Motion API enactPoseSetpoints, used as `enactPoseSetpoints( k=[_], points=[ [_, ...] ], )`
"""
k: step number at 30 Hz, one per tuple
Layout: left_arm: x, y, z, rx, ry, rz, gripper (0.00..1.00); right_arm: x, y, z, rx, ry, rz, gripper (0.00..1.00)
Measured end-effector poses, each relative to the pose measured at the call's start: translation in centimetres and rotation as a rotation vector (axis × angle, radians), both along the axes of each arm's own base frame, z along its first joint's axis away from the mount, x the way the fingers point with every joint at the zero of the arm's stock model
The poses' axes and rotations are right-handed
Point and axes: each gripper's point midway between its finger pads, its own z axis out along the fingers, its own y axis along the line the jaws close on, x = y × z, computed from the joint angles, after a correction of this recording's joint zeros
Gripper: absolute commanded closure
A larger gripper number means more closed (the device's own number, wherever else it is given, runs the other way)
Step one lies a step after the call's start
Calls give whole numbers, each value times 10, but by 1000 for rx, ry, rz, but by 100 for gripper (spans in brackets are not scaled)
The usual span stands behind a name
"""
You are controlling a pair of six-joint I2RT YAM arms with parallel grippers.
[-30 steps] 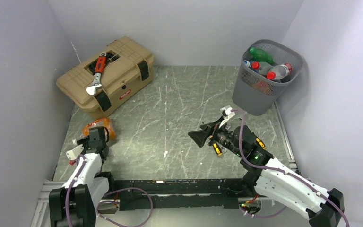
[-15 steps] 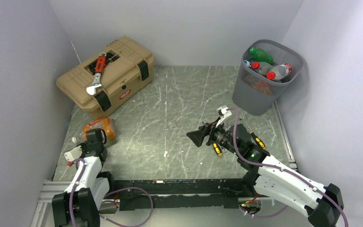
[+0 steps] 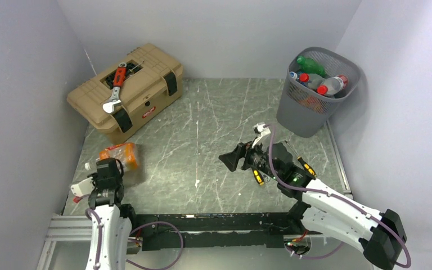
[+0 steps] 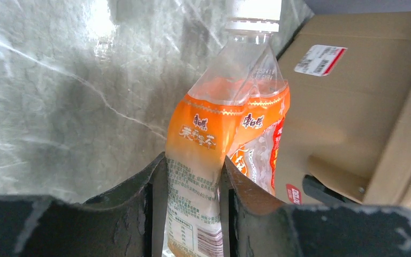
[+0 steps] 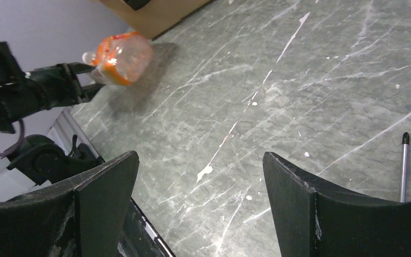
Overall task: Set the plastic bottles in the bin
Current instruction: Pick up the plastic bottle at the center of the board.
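Observation:
A crushed clear plastic bottle (image 4: 222, 134) with an orange label and white cap is pinched flat between the jaws of my left gripper (image 4: 192, 198). In the top view this bottle (image 3: 121, 156) hangs at the near left, just off the table, with the left gripper (image 3: 110, 167) shut on its middle. The grey mesh bin (image 3: 300, 115) stands at the far right. It holds a green bottle (image 3: 310, 64) and red-capped bottles (image 3: 331, 85). My right gripper (image 3: 232, 161) hovers mid-table, open and empty (image 5: 200, 160), facing the held bottle (image 5: 120, 56).
A tan toolbox (image 3: 146, 84) with black latches sits at the far left, a red-handled wrench (image 3: 116, 89) on its lid; its side (image 4: 353, 91) is close behind the bottle. A thin black-tipped rod (image 5: 404, 160) lies on the table near the right gripper.
My left gripper closed on the orange-labelled bottle and the left arm drew back toward the near edge, lifting the bottle. The right gripper drifted a little to the left, still open.

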Motion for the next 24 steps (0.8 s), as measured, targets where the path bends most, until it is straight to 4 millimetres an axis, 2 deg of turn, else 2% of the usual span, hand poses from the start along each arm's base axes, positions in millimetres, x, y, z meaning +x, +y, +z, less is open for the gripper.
enactPoseSetpoints(
  k=[5,10,13,16,21,24],
  points=[
    [-10,1,31,42,9,-14,100,2,7,-2,-12,15,17,10],
    [-19,-3,52,84,65,-85,100,3,9,8,2,0,23,10],
    [-21,-5,74,145,68,-147,100,4,9,15,4,-18,24,10],
    [-18,-5,119,238,35,-214,100,5,8,25,11,-41,21,10],
    [-4,-9,237,444,-96,-341,100,5,1,38,12,-81,4,10],
    [9,-24,297,554,-210,-457,100,5,-3,41,-3,-95,-8,10]
  ],
)
